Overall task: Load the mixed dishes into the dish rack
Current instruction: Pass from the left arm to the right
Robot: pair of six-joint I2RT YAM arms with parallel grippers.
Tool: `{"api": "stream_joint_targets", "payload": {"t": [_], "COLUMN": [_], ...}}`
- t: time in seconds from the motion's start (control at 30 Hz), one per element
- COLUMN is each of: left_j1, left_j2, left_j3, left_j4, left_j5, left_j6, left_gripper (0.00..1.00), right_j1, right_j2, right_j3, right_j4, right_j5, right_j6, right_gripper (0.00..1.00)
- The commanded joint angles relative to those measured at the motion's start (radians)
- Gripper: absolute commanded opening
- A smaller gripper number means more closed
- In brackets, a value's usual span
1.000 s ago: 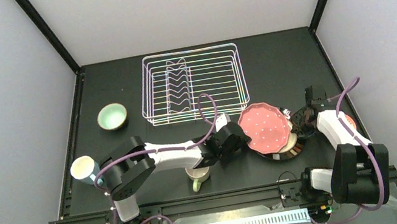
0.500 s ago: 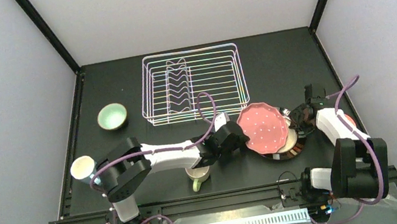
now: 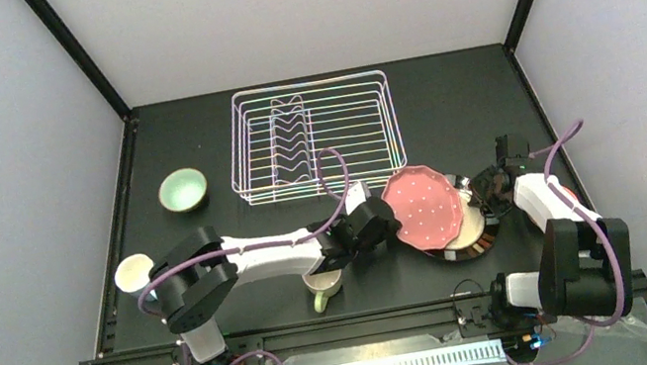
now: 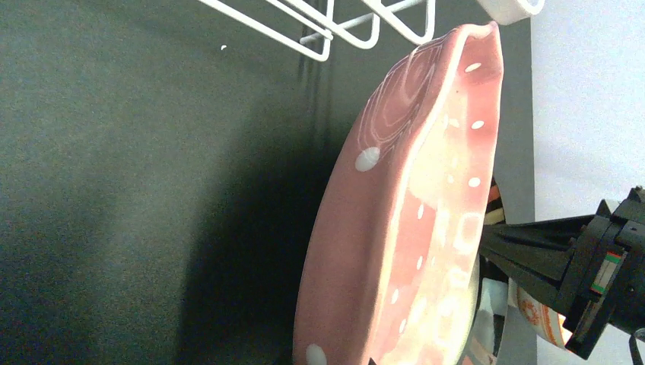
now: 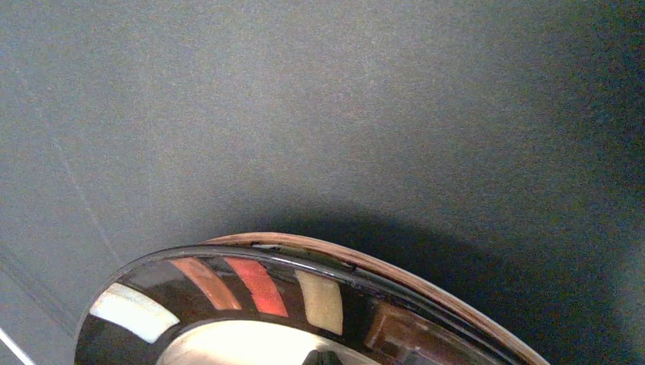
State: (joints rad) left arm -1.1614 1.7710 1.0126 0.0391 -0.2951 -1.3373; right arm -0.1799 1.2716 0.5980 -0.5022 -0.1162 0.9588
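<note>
Just near-right of the rack (image 3: 331, 136), the left pincer (image 3: 391, 221) is clamped on the left rim of the pink plate (image 3: 422, 207). That plate is tilted above the dark-rimmed plate (image 3: 470, 239) on the table (image 3: 477, 105). The right pincer (image 3: 481, 198) is at that plate's right edge; I cannot tell whether its fingers are apart or together.

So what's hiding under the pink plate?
A dark-rimmed plate lies under the tilted pink plate, poking out at its near right edge. Most of it is covered, so I can't tell if anything else sits beneath.
</note>
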Motion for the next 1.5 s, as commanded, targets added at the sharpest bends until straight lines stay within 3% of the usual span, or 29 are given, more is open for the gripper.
{"api": "stream_joint_targets", "payload": {"t": [0.0, 1.47], "left_j1": [-0.009, -0.086], "left_j2": [-0.032, -0.184], "left_j3": [0.021, 0.103], "left_j4": [-0.090, -0.262], "left_j5": [-0.069, -0.175], "left_j6": [0.068, 0.303], "left_gripper": [0.01, 0.01], "right_j1": [-0.003, -0.003], "right_j2": [0.040, 0.025], "right_j3": [-0.017, -0.014], "right_j4": [-0.033, -0.019], "right_j5": [0.089, 0.079], "right_j6": [-0.028, -0.060], "right_gripper": [0.00, 0.00]}}
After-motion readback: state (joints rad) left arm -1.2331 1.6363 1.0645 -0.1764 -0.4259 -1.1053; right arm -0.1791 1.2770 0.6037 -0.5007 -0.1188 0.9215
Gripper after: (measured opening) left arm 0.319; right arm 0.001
